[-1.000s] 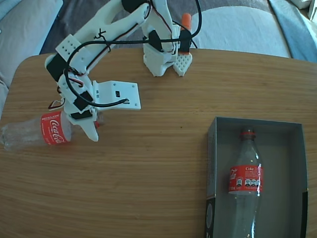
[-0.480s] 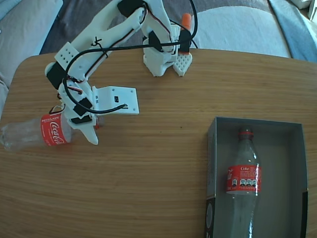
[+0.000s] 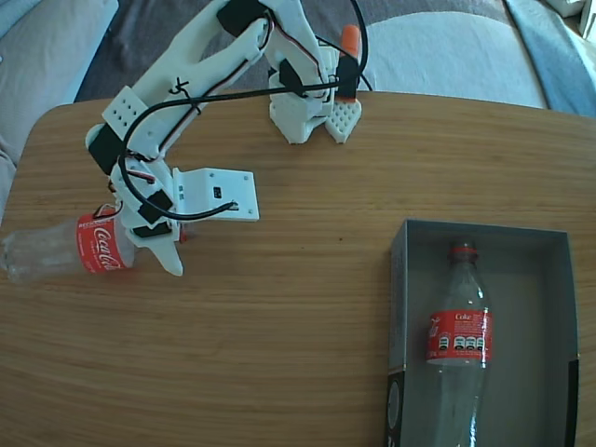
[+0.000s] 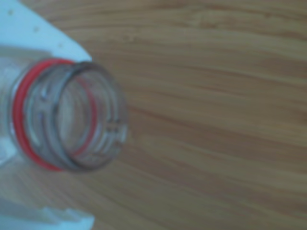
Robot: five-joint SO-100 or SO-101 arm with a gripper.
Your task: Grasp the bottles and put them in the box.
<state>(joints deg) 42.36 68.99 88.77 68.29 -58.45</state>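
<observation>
Wooden table [image 3: 279, 326], end effector [image 3: 160, 244] open around bottle [image 3: 65, 250] neck

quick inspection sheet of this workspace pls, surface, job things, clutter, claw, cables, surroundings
surface: wooden table with rounded corners, bare across the middle.
job's things: one bottle lies on its side at the left edge in the fixed view, red label up; its open neck with the red ring fills the wrist view. Second bottle lies in the box, neck toward the far wall, room beside it.
clutter: nothing seen.
claw: claw sits at the neck end of the left bottle, white fingers either side of the neck; it is still open.
cables: black and red wires loop along the arm, clear of the bottles.
surroundings: grey and pale cushions beyond the table.
</observation>
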